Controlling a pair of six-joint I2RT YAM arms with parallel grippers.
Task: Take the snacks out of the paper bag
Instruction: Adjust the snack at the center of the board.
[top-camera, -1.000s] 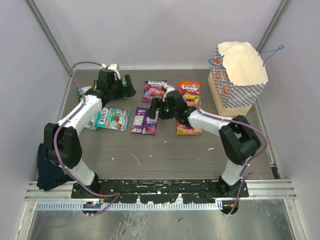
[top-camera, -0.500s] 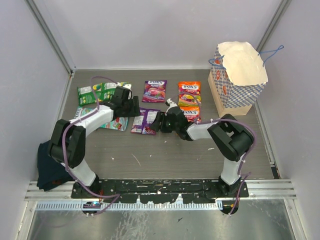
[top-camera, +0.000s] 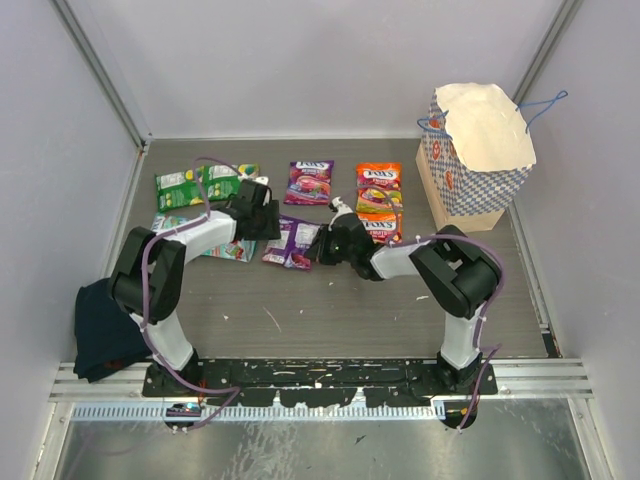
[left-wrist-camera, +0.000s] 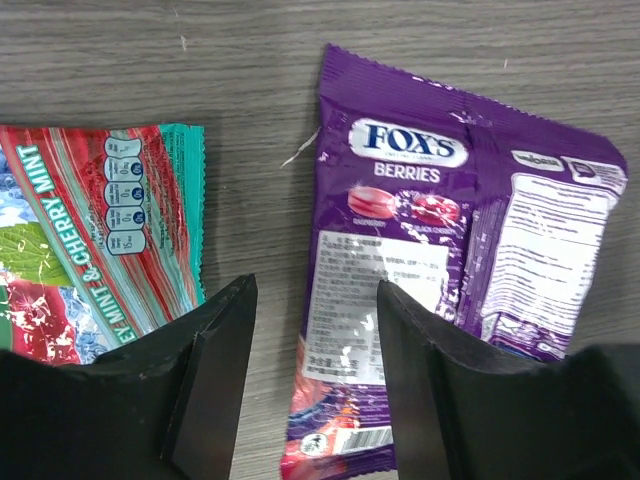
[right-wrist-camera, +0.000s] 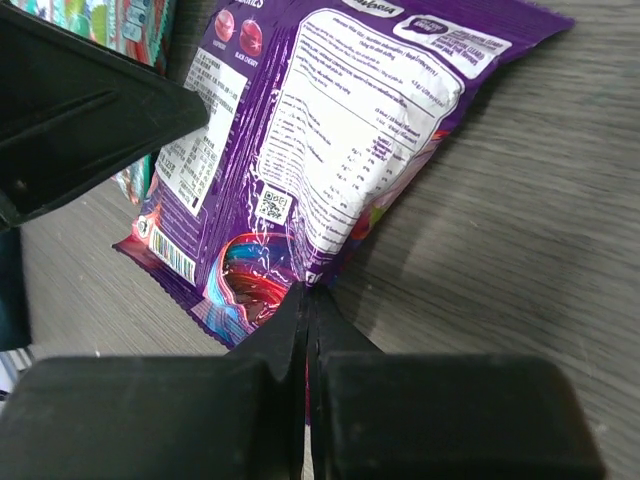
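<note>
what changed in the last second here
The left gripper swung from the far green packets in to the purple packet, jaws narrowing but open. The right gripper drew back slightly and shut at that packet's edge; a grip is unclear. The packet and the paper bag stayed put.

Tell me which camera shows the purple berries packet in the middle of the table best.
Left wrist: the purple berries packet lies nearly whole and sharp with its label readable; only its lower edge is cut off. The right wrist shows it close up but cropped at the top. The top view shows it small, without detail.
</note>
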